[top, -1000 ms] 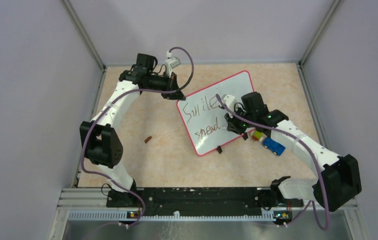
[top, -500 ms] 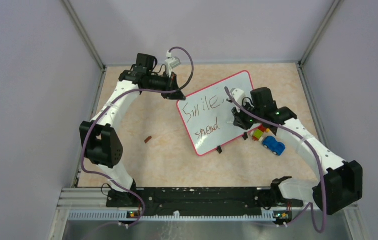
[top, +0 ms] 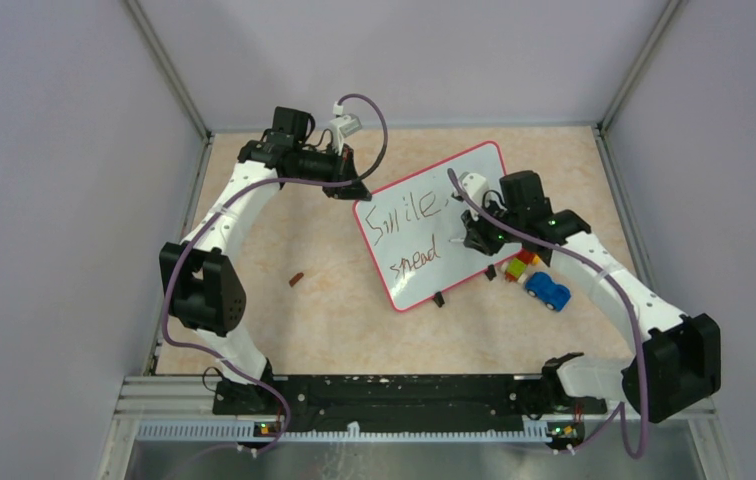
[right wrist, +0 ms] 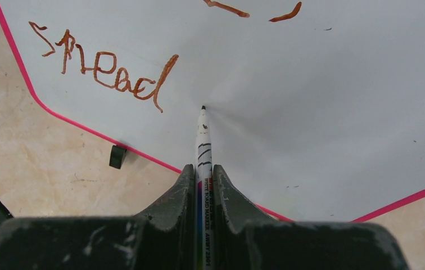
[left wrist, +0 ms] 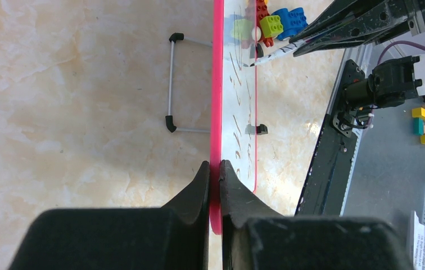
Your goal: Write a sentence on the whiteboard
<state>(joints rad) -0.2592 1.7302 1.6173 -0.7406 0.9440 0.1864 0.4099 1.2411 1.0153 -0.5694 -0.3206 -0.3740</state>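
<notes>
A: What is seen, starting with the largest thing?

B: A beige marbled table (top: 284, 330) is seen, and on it the whiteboard (top: 412, 288) is set askew, slightly right of the middle, its red-pink rim (left wrist: 216, 84) shown edge-on in the left wrist view. A thin wire stand (left wrist: 171, 84) with black end caps is seen beside the rim on the tabletop.

A: How is the board held?

B: Its far-left corner is gripped by the left gripper (left wrist: 214, 166) — both fingers are pressed against the rim from either side.

A: And the other pincer?

B: The right gripper (right wrist: 202, 171) is held over the board's right half and is clamped on a white marker (right wrist: 203, 140). The marker is pointed forward between the fingers, and its dark tip is met by its own shadow on the white surface, just right of the lower line of writing.

A: What can be read of the sentence (top: 404, 214)?

B: Two lines in brownish-red are seen — "Smile," above and "spread" (right wrist: 109, 76) below it, both on the board's left half.

A: What smaller things are noted?

B: Just off the board's right edge, a blue toy car (top: 548, 291) and a cluster of coloured bricks (top: 519, 265) are placed near each other. A black foot (right wrist: 117, 156) is seen at the board's near edge. A small brown piece (top: 297, 279), too small to be identified, is left on the table well left of the board.
</notes>
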